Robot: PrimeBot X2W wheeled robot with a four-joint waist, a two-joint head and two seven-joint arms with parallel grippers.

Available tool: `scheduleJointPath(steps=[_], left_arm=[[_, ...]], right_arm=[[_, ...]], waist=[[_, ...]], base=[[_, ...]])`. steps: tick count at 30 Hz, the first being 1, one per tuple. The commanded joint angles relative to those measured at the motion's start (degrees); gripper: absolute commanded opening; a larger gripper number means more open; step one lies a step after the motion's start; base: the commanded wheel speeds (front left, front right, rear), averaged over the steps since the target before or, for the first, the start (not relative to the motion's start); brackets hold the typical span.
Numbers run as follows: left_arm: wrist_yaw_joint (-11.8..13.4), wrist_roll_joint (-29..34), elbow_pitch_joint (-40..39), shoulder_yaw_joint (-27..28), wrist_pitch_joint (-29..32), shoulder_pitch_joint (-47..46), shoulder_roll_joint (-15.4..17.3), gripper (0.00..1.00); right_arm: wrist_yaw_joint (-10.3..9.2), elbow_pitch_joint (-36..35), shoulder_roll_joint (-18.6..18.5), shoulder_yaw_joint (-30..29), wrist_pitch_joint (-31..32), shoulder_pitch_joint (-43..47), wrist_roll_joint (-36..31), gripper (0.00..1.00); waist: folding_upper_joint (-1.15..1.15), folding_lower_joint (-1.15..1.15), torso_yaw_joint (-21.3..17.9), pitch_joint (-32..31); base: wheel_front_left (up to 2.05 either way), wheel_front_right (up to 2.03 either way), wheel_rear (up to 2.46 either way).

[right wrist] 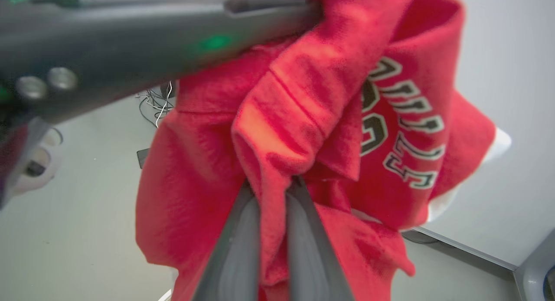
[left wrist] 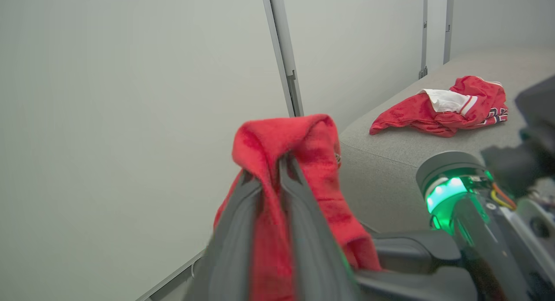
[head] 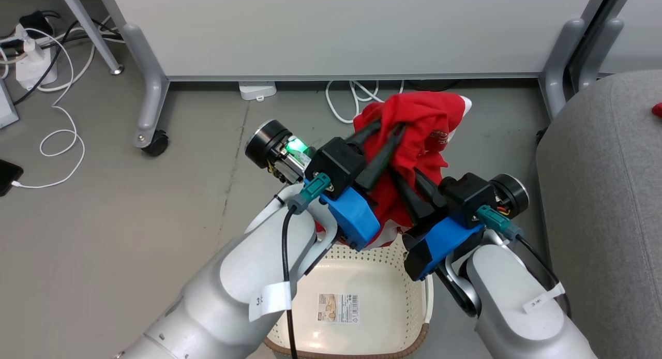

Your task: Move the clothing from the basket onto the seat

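**Red garment (head: pixel 419 121) held above the basket (head: pixel 415 297) by 2 grippers**

The lettered red garment hung bunched over the basket's far edge, left of the seat (head: pixel 600 193), with its lower folds just above the rim. The left gripper (head: pixel 388 127) was clamped on an upper fold, and the right gripper (right wrist: pixel 273 184) was closed tight on a fold lower down. 1 other red garment (left wrist: pixel 433 114) lay on the seat, well back from its near edge. With 2 pinches on 1 cloth, uneven arm travel could probably tug a fold free. A release short of the seat's edge would likely drop it to the floor (head: pixel 129 219).
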Motion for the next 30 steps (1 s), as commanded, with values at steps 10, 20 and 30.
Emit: scheduleJointPath(steps=[10, 20, 30], left_arm=[[0.6, 0.9, -0.1, 0.7, -0.3, 0.7, -0.1, 1.00], [0.6, 1.8, -1.2, 1.4, -0.3, 1.0, 0.1, 1.00], [0.7, 3.2, -3.3, 2.3, -0.2, 1.1, 1.1, 1.00]], right_arm=[[0.01, -0.6, 0.2, -0.3, 0.0, 0.8, 0.5, 0.00], [0.01, -1.8, -0.4, -2.1, 0.0, 1.1, 0.4, 0.00], [0.01, -5.9, -2.3, -8.0, 0.0, 0.5, -0.4, 0.00]], waist=[[0.00, 0.00, 0.0, -0.3], [0.00, 0.00, -1.7, 0.6], [0.00, 0.00, -7.0, 4.3]], base=[[0.00, 0.00, 0.00], [0.00, 0.00, 0.00], [0.00, 0.00, 0.00]])
